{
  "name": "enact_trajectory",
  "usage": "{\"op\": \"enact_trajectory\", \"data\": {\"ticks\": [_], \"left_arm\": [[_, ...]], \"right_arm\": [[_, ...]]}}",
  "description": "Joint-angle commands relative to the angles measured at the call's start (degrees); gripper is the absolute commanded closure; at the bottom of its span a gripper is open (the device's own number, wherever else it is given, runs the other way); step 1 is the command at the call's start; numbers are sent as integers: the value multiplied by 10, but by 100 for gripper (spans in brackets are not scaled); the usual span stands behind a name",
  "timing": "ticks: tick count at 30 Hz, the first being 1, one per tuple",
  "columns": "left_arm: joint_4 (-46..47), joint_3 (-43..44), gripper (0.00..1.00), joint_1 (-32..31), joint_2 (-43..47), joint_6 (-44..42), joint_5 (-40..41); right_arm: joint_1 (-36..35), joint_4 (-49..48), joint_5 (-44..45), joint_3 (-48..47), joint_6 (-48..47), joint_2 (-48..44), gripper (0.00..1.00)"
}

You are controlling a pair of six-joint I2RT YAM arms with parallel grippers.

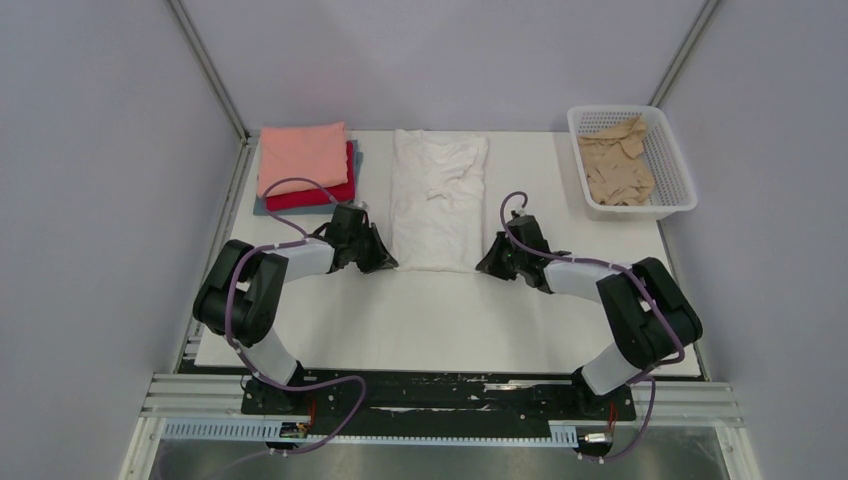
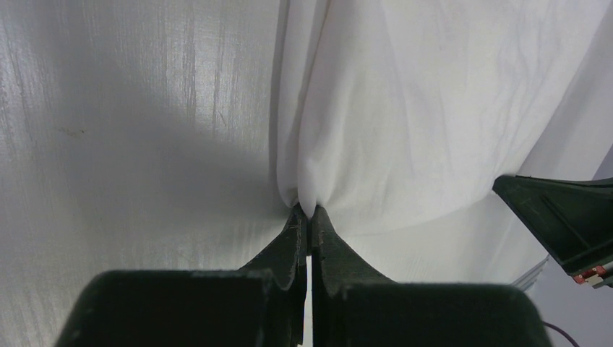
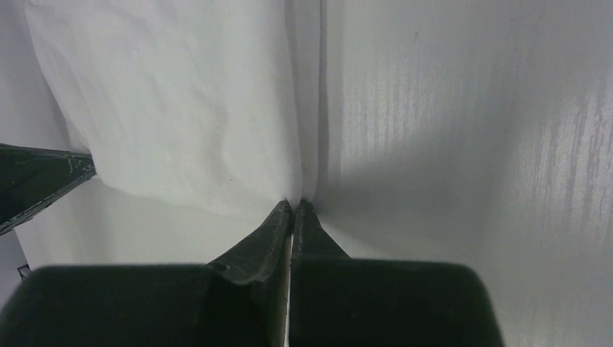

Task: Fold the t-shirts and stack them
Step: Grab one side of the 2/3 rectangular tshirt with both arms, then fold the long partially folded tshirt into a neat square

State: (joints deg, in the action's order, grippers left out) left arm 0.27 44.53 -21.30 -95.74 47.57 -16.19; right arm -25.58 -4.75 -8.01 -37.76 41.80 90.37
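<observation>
A large white t-shirt (image 1: 437,195) lies folded into a long strip in the middle of the table. My left gripper (image 1: 388,262) is at its near left corner, and the left wrist view shows that gripper (image 2: 308,212) shut, pinching a bunched fold of the white t-shirt (image 2: 405,108). My right gripper (image 1: 484,266) is at the near right corner. In the right wrist view it (image 3: 295,206) is shut on the edge of the white t-shirt (image 3: 181,108). A tan-beige t-shirt (image 1: 615,165) lies crumpled in the basket.
At the back left is a stack of folded shirts: salmon-pink (image 1: 300,155) on top, then red (image 1: 320,195), then grey-blue (image 1: 262,207). A white lattice basket (image 1: 680,190) stands at the back right. Grey walls close in the table on both sides.
</observation>
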Motion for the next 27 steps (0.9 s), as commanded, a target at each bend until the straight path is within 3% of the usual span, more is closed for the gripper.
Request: {"op": "enact_trajectory", "data": {"ticks": [1,9,14,21,27], "left_arm": [[-18,9,100,1,24,-15,22],[-74,-76,100,-7,207,-15,77],[-152,-99,100,-37,381,-18,116],[-222,-116,100,-74,620,-27,139],[-247,-104,100,-75,683,-35,115]], "right_arm": [[-3,-27,-15,1,-5,-31,100],[-15,83,-135,31,-15,-188,100],[-33,187,-233,17,-54,-295,100],[-43,237,-397,8,-58,-392,100],[-45,247,-409,24,-33,-462,100]]}}
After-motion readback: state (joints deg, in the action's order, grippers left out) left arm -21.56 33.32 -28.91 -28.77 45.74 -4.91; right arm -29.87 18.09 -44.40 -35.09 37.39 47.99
